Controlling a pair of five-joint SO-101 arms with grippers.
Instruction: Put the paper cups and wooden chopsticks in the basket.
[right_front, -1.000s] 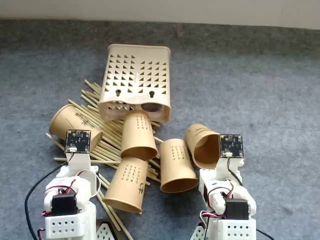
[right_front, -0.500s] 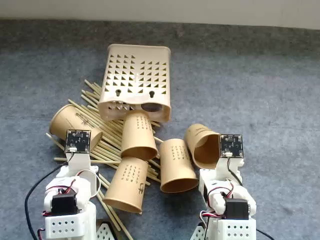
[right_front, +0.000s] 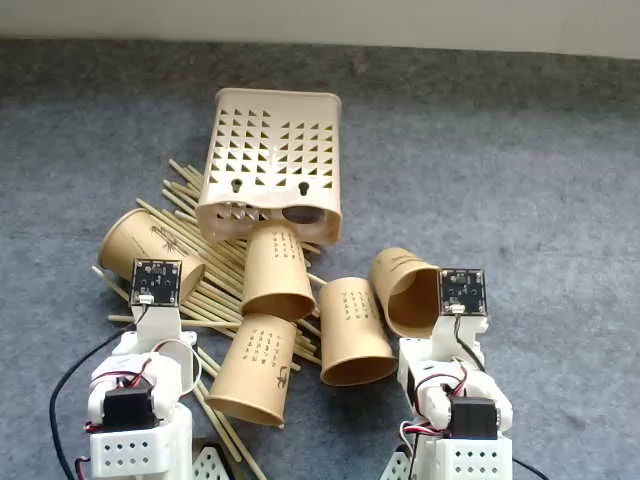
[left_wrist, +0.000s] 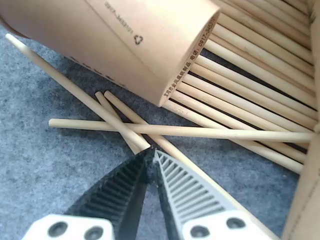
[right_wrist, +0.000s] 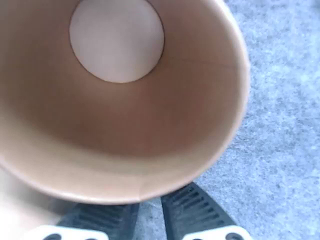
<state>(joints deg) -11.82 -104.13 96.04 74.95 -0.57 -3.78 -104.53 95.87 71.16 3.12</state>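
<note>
The beige perforated basket (right_front: 270, 170) lies tipped over on the grey carpet, a perforated face up. Several paper cups lie on their sides in front of it: one at the left (right_front: 140, 245), one against the basket's near edge (right_front: 277, 270), one lower down (right_front: 258, 368), one right of centre (right_front: 352, 330) and one at the right (right_front: 405, 288). Wooden chopsticks (right_front: 205, 290) are strewn under and between them. My left gripper (left_wrist: 151, 153) is shut and empty, its tips over crossed chopsticks (left_wrist: 175, 131) beside a cup (left_wrist: 125, 40). My right gripper (right_wrist: 150, 207) is shut, just before a cup's open mouth (right_wrist: 117, 85).
The left arm (right_front: 140, 400) and right arm (right_front: 455, 400) stand at the near edge. Bare grey carpet (right_front: 520, 180) stretches to the right of the basket and behind it, up to a pale wall (right_front: 400, 20) at the back.
</note>
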